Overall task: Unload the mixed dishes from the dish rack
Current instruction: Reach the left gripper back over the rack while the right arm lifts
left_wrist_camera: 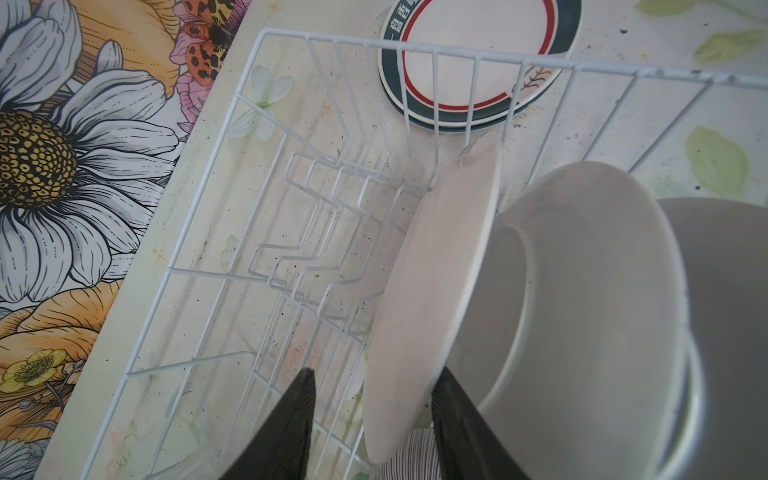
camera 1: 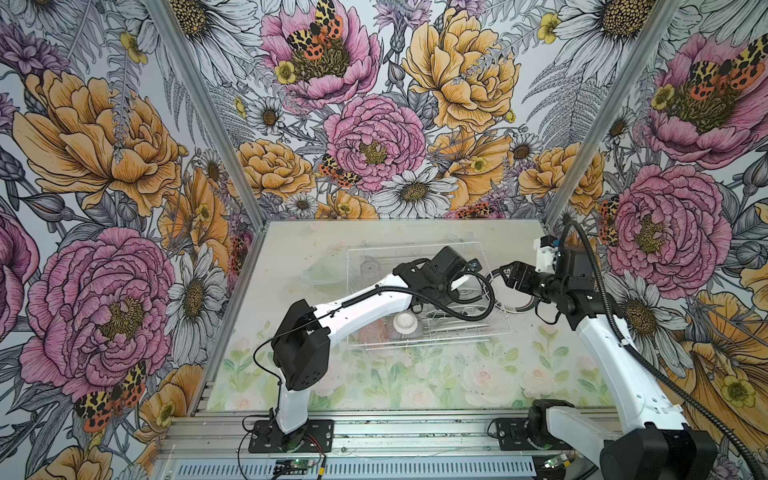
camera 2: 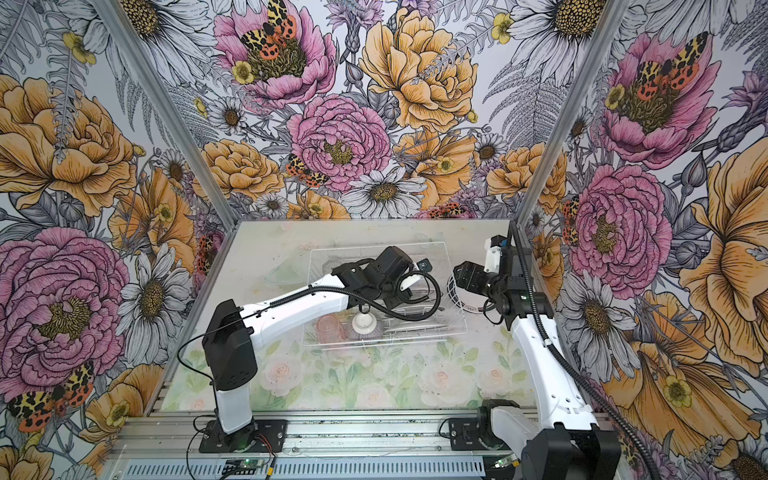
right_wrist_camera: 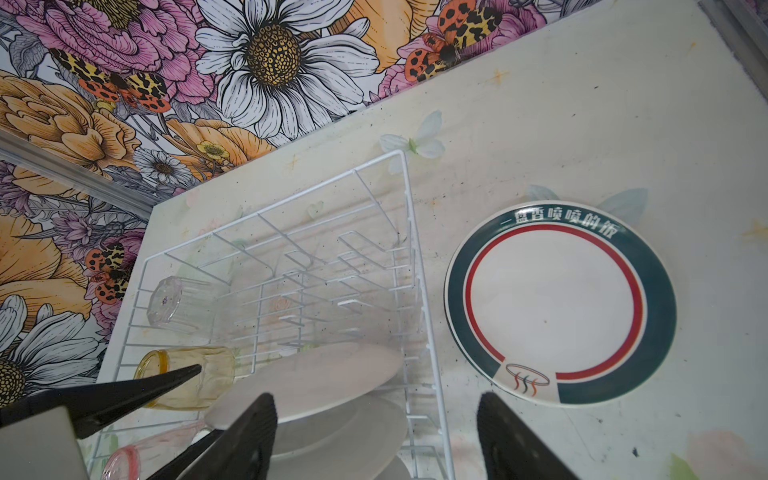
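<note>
Since the plate stands on edge in the prong slots of the dish rack, with 2 more plates leaning close behind it, it probably has to come straight up to get free. The left gripper straddles its rim, jaws partly open. A gap shows beside one of the left fingers, so I judge the plate not yet clamped. A pinch that closes off-centre on that smooth rim could slip or tip the plate onto its neighbours. A slanted pull could catch a prong and drag the light wire rack across the table. Also in the rack lie the upturned striped bowl and the clear tumbler, amber tumbler and pink tumbler, all near the left arm's sweep. The right gripper hangs wide open and empty over the rack's wall, beside the stack of dark-rimmed plates on the table. A plate carried that way could strike it.
</note>
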Controlling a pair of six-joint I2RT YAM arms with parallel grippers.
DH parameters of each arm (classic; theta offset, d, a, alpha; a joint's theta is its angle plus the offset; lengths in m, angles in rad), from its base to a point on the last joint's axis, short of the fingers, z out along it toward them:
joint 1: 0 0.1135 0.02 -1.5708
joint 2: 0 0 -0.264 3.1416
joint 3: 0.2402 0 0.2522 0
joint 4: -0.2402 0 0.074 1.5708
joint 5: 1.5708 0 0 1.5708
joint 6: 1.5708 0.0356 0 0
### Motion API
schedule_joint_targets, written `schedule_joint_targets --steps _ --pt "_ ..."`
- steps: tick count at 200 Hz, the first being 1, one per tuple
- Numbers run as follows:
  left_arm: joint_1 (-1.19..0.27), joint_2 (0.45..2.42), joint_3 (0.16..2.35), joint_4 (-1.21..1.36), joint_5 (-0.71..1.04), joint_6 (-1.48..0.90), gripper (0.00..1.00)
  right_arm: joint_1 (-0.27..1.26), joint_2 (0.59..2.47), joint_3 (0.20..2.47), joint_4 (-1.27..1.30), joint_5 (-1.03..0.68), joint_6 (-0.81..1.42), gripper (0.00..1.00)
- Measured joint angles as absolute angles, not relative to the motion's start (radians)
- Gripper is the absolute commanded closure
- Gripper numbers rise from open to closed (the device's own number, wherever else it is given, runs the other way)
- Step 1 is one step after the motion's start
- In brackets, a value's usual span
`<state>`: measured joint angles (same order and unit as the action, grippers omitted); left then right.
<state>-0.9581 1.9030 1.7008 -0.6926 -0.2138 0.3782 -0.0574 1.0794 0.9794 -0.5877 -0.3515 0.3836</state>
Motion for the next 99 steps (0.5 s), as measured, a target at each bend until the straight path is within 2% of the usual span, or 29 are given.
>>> schedule_joint_targets --steps 99 --pt "-0.911 1.972 1.764 -0.717 -0.09 0.416 0.58 -0.057 1.079 0.98 -0.588 -0.351 0.384 0.22"
